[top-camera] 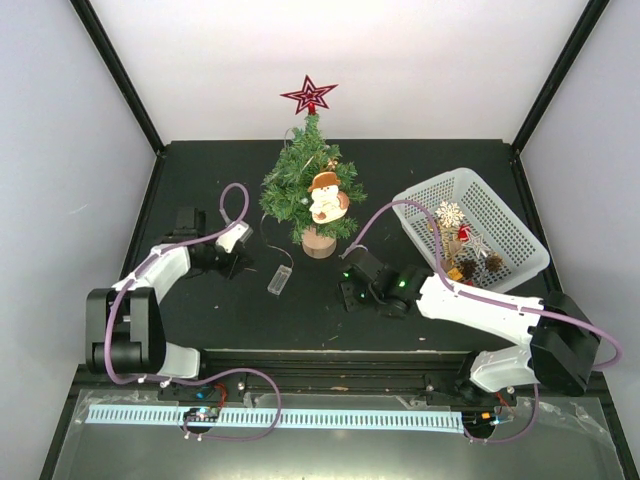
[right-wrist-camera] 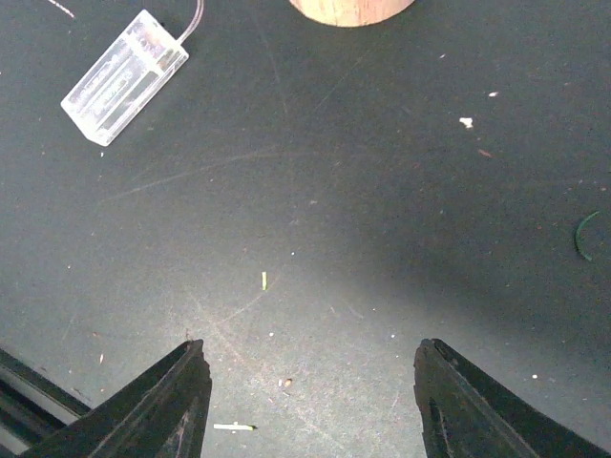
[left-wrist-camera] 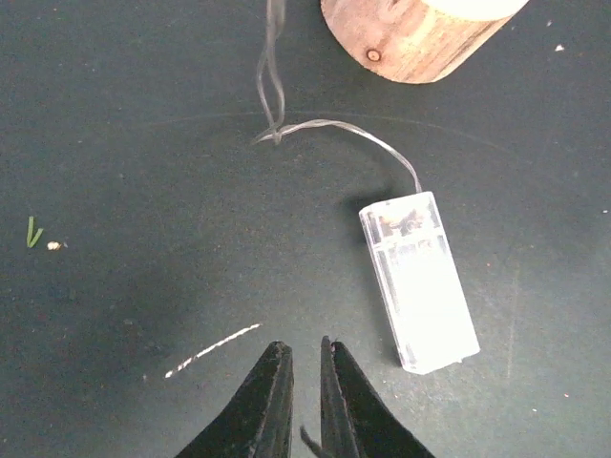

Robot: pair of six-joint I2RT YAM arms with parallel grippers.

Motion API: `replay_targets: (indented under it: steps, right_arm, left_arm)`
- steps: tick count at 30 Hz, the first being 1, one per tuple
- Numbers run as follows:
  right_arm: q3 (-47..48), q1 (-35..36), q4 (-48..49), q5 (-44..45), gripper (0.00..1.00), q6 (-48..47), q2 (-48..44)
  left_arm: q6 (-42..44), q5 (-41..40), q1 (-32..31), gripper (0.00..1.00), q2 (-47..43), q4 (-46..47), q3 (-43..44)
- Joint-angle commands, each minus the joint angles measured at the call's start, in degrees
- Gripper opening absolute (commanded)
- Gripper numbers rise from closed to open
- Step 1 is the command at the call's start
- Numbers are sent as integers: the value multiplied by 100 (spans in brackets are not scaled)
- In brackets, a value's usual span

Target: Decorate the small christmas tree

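Observation:
The small christmas tree (top-camera: 300, 180) stands at the back middle of the black table on its round wooden stump (top-camera: 319, 243). It carries a red star (top-camera: 309, 95) on top and a snowman ornament (top-camera: 325, 197) on its front. A thin wire (left-wrist-camera: 325, 124) runs from the tree to a clear battery box (top-camera: 280, 278) lying flat in front of it. My left gripper (top-camera: 238, 265) is low over the table just left of the box (left-wrist-camera: 418, 281), jaws nearly together and empty (left-wrist-camera: 305, 348). On the other side of the box, my right gripper (top-camera: 350, 285) hangs open over bare table (right-wrist-camera: 310, 348).
A white basket (top-camera: 510, 235) at the right holds loose ornaments, among them a white snowflake (top-camera: 449, 213) and pinecones (top-camera: 470, 268). The stump's edge (right-wrist-camera: 351, 10) shows ahead of the right gripper. White walls close in the table behind and at the sides.

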Motion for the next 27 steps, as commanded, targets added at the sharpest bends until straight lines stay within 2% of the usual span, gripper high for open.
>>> replay_targets:
  steps: [1, 4, 6, 8, 14, 21, 27]
  right_arm:
    - [144, 27, -132, 438, 59, -5, -172]
    - [234, 27, -200, 459, 59, 14, -133]
    - [299, 26, -272, 509, 60, 14, -104]
    - [290, 24, -299, 578, 60, 35, -116]
    - [174, -38, -314, 681, 60, 100, -128]
    - [102, -105, -326, 697, 60, 119, -198]
    - [57, -166, -377, 757, 60, 98, -410]
  left_arm:
    - [-96, -643, -414, 12, 89, 406, -70]
    - [-69, -701, -821, 17, 182, 472, -134]
    - [-90, -676, -960, 35, 261, 442, -88]
    - [-118, -598, -1059, 49, 294, 434, -69]
    - [-295, -896, -1571, 68, 275, 486, -45]
    - [-517, -1176, -1971, 79, 660, 343, 213]
    - [-647, -1641, -2150, 82, 918, 398, 266]
